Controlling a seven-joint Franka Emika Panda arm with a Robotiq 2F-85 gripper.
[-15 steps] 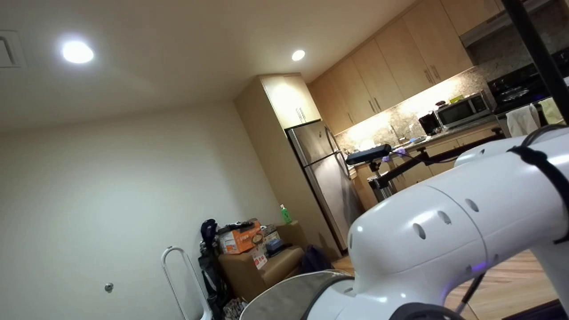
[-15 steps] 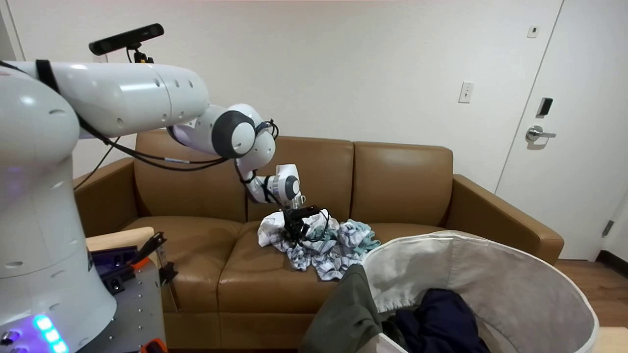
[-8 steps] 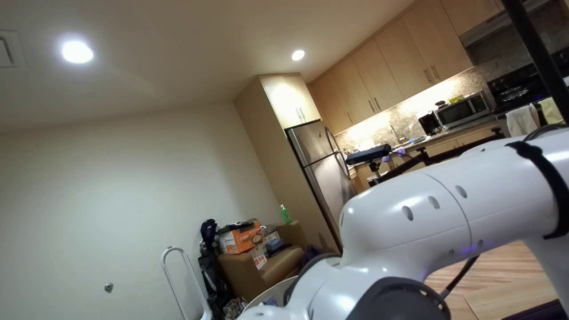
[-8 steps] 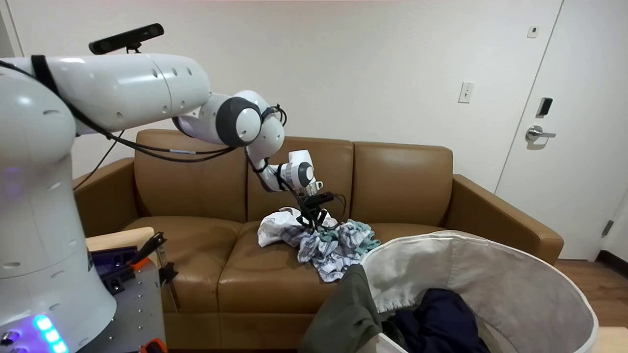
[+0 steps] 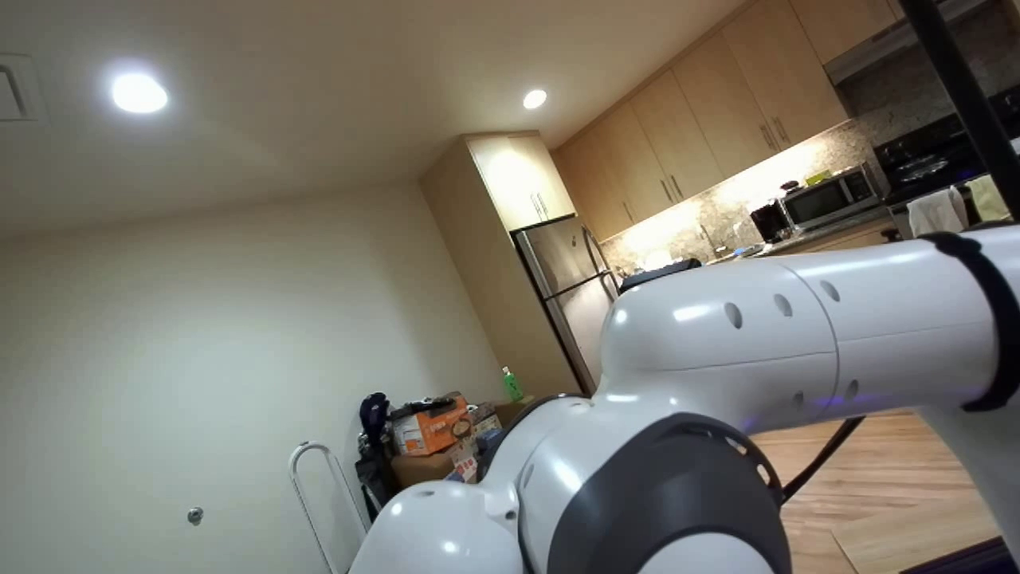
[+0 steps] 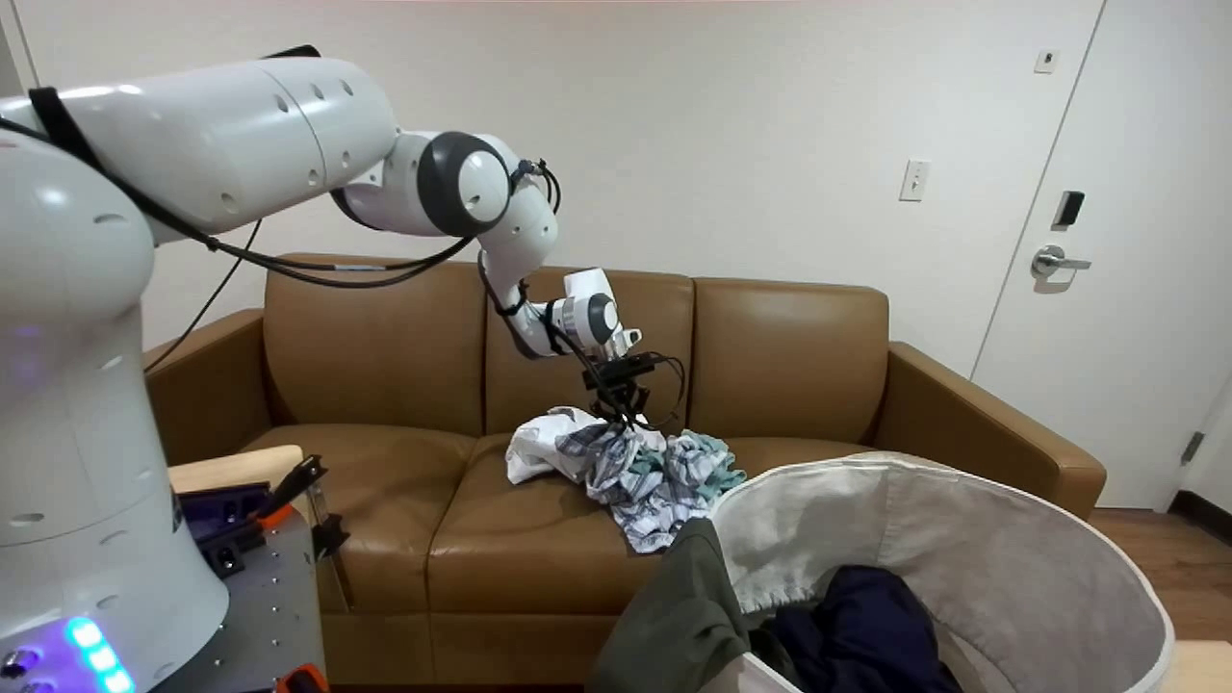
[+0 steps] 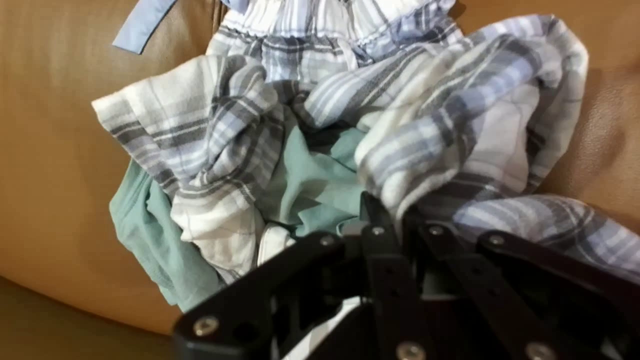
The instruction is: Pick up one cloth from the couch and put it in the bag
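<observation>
Two ceiling lights [image 5: 139, 93] glare white in an exterior view.

In an exterior view, bag [image 6: 1020, 568] and navy cloth [image 6: 861, 621] inside it are cut by the bottom edge. Bag hides part of the front edge of the couch [image 6: 337, 500], towards the door [image 6: 1116, 318] end. Wrist view: green cloth [image 7: 325, 185] partly covered by plaid cloth [image 7: 450, 125], itself cut at right. Plaid blurred between tips of gripper [image 7: 391, 212]; amount pinched hard to judge.

I pinch the plaid cloth [image 7: 440, 135], crumpled near the front edge of the couch [image 6: 500, 539]; the grey bag [image 6: 972, 568] gapes open.
</observation>
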